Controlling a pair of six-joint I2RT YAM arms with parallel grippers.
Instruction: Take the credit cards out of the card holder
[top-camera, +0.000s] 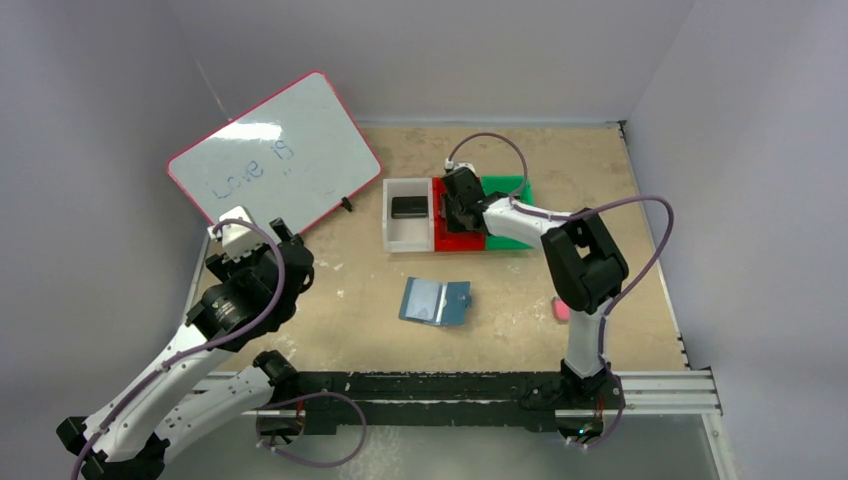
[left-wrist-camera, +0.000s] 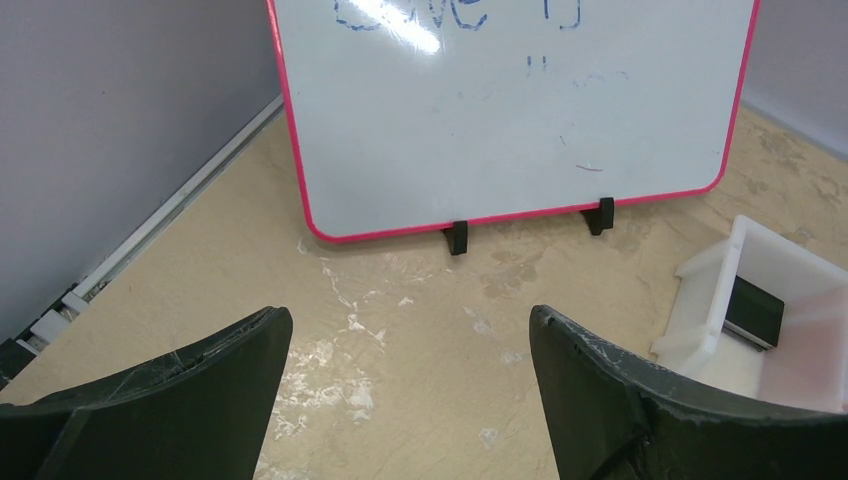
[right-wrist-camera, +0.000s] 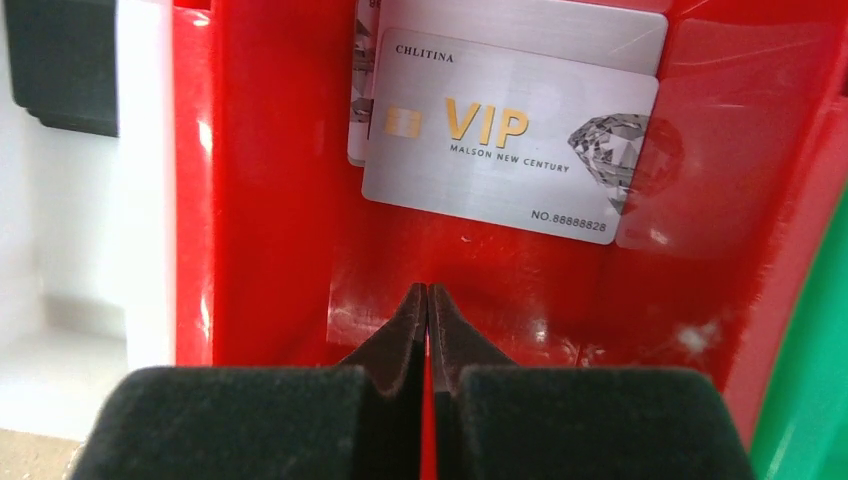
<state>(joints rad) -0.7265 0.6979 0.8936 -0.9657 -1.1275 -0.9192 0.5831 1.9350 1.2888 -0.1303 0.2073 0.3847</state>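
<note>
The slate-blue card holder (top-camera: 435, 301) lies open on the table's middle, apart from both arms. A silvery-grey VIP credit card (right-wrist-camera: 508, 135) lies in the red bin (right-wrist-camera: 260, 180), with another silvery card (right-wrist-camera: 560, 25) under it at the far end. A thick black block (top-camera: 407, 207) lies in the white bin (top-camera: 395, 238); it also shows in the left wrist view (left-wrist-camera: 753, 311). My right gripper (right-wrist-camera: 428, 292) is shut and empty, low over the red bin's floor just short of the VIP card; in the top view it is over the red bin (top-camera: 458, 212). My left gripper (left-wrist-camera: 410, 325) is open and empty above bare table.
A pink-framed whiteboard (top-camera: 275, 150) stands at the back left on black feet. A green bin (top-camera: 510, 185) sits right of the red bin. A small pink block (top-camera: 560, 311) lies near the right arm's base.
</note>
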